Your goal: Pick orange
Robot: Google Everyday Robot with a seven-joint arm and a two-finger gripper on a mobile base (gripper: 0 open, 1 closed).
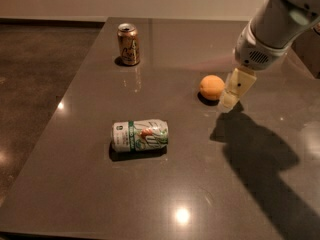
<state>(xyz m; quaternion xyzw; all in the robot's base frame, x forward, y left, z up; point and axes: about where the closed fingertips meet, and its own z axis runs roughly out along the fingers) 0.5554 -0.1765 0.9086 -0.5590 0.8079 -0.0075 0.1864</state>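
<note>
Cream plastic gripper [227,103] low over dark grey tabletop [200,184], just beside small round matte orange fruit [212,87]; opening cannot be told.

My tool [226,103] sits just right of orange [211,87] and covers its right edge; touching or apart there, can't tell. My arm [280,24] cut off by top and right edges. Bench [200,194] cut off at right and bottom edges. Print on lying can [140,135] and upright can [128,44] too small to read.
</note>
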